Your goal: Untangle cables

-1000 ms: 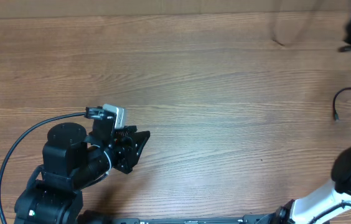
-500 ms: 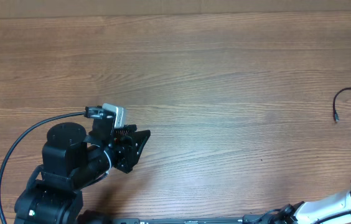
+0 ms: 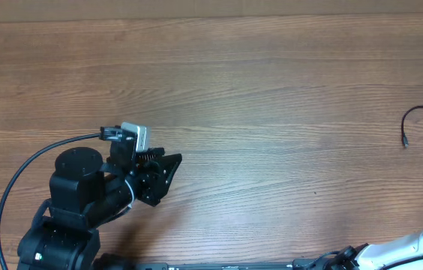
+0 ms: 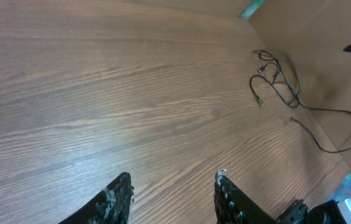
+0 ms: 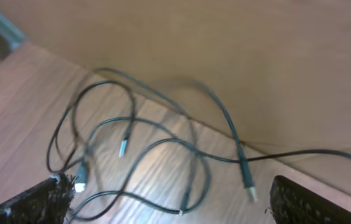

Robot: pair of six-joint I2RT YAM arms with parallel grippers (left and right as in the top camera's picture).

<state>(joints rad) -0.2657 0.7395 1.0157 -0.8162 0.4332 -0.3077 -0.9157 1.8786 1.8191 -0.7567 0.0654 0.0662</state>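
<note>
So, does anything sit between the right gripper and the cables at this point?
Nothing visible does. In the right wrist view the right gripper is open, and the cables lie loose on the table near its edge, directly ahead of it, with only bare wood between.

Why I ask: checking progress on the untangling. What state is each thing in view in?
cables: tangled, loose loops crossing one another at the edge of the table, held by neither hand.
left hand: open, empty, over bare table, far from the cables.
right hand: open, empty, above the cables.
</note>
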